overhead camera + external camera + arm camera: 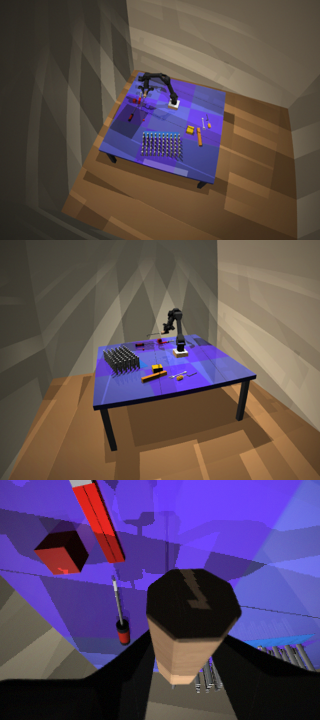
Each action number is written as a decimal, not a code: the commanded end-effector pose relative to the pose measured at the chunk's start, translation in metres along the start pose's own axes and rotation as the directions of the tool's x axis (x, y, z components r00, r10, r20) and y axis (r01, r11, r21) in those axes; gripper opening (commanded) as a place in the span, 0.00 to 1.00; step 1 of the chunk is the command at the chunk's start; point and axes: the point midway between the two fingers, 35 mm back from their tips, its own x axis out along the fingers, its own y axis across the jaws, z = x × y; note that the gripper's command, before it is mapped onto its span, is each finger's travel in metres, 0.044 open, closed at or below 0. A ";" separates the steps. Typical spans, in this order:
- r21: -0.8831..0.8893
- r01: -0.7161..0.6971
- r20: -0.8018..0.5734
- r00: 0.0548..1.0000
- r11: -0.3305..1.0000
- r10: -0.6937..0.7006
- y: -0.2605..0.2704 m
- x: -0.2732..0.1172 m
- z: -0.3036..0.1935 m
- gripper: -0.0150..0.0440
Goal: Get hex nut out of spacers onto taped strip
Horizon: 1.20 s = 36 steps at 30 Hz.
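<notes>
My gripper [145, 93] [164, 332] [187, 655] is shut on the wooden handle of a hooked tool, at the far left of the table in the top view. The handle [145, 95] [162, 332] has a dark end facing the wrist camera. Its thin shaft [154, 334] points away from the hand, above the table, with a small bent tip. The metal spacers [159, 136] [116, 367] [290, 655] stand upright in rows, well away from the tool. The blue taped strip [161, 133] [142, 364] [285, 640] lies along their robot-facing side. I cannot make out the nut.
Near the hand lie a red block [134, 100] [60, 555], a red bar [139, 100] [100, 522], a red-black screwdriver [131, 117] [123, 632] and a small red piece [143, 120]. Opposite are a yellow block [190, 129], an orange bar [199, 137], a wrench [203, 124] and a yellow-handled tool [209, 125].
</notes>
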 end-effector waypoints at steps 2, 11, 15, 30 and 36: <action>0.000 0.003 -0.007 1.000 1.000 -0.003 0.000 0.006 0.003 0.25; -0.001 0.003 -0.007 1.000 1.000 -0.003 0.001 0.014 0.008 0.25; -0.001 0.003 -0.007 1.000 1.000 -0.003 0.001 0.017 0.011 0.25; -0.001 0.003 -0.007 1.000 1.000 -0.003 0.003 0.030 0.019 0.25; -0.001 0.003 -0.007 1.000 1.000 -0.003 0.003 0.035 0.023 0.25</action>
